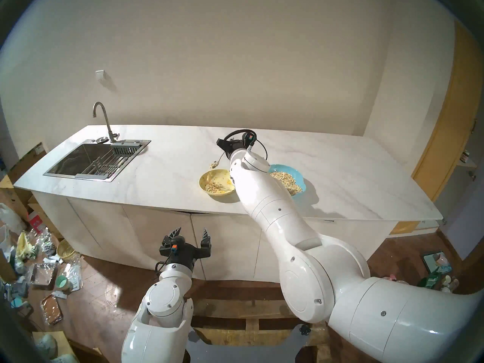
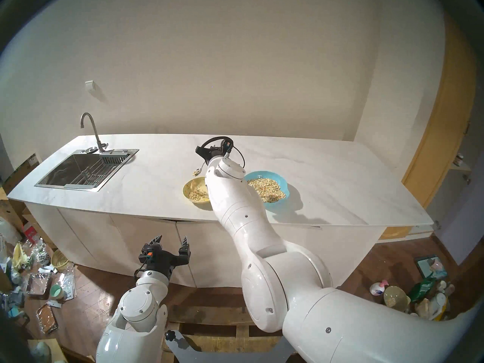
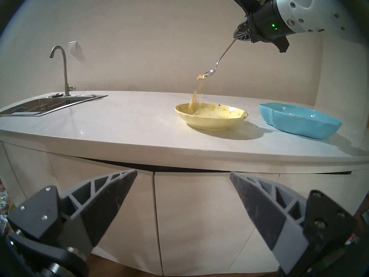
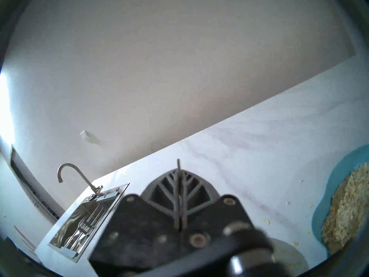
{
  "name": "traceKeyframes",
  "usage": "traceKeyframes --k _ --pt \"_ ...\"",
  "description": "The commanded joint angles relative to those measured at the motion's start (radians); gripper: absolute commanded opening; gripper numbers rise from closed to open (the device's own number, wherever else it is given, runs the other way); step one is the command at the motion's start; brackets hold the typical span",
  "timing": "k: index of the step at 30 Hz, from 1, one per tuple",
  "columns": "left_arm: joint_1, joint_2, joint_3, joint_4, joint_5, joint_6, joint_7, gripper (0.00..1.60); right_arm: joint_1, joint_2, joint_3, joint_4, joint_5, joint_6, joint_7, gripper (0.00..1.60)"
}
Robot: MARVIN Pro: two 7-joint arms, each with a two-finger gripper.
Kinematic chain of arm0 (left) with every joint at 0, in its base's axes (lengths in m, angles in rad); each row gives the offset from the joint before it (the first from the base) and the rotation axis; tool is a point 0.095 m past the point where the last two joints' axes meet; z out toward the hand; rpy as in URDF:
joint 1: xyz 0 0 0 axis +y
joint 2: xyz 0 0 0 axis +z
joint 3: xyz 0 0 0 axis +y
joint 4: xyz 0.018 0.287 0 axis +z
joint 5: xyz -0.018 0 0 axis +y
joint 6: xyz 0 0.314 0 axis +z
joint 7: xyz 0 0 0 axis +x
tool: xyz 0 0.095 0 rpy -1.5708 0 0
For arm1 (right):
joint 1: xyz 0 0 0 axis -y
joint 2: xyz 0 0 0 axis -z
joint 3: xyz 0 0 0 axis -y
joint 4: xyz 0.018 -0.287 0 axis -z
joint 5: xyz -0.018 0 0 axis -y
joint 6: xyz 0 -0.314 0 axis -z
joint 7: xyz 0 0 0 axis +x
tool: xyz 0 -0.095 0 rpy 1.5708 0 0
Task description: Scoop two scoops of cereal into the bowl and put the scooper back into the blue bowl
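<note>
My right gripper is shut on the handle of the scooper, a slim silver spoon, held tilted above the far left rim of the yellow flowered bowl. Cereal streams from the spoon's tip into that bowl, where a small heap lies. The blue bowl stands just to the right, holding a large heap of cereal. In the right wrist view the fingers are pressed together with the handle end poking out. Below the counter's front edge my left gripper hangs open and empty.
A steel sink with a tall faucet is set in the white counter at the far left. Loose flakes lie between the bowls. Clutter covers the floor on the left.
</note>
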Motion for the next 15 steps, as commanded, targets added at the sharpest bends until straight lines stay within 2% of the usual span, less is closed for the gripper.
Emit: traceKeyframes --k 1,11,15 --pt "-0.005 0.0 0.003 -0.026 -0.002 -0.006 -0.004 1.6 0.005 0.016 -0.033 -0.066 -0.043 -0.058 -0.017 0.0" --pt "-0.005 0.0 0.003 -0.027 -0.002 -0.006 -0.004 1.6 -0.01 0.07 -0.201 -0.021 -0.197 -0.204 -0.087 0.0" --pt "-0.004 0.0 0.003 -0.027 -0.002 -0.005 -0.004 1.6 -0.013 0.075 -0.221 -0.006 -0.191 -0.226 -0.104 0.0"
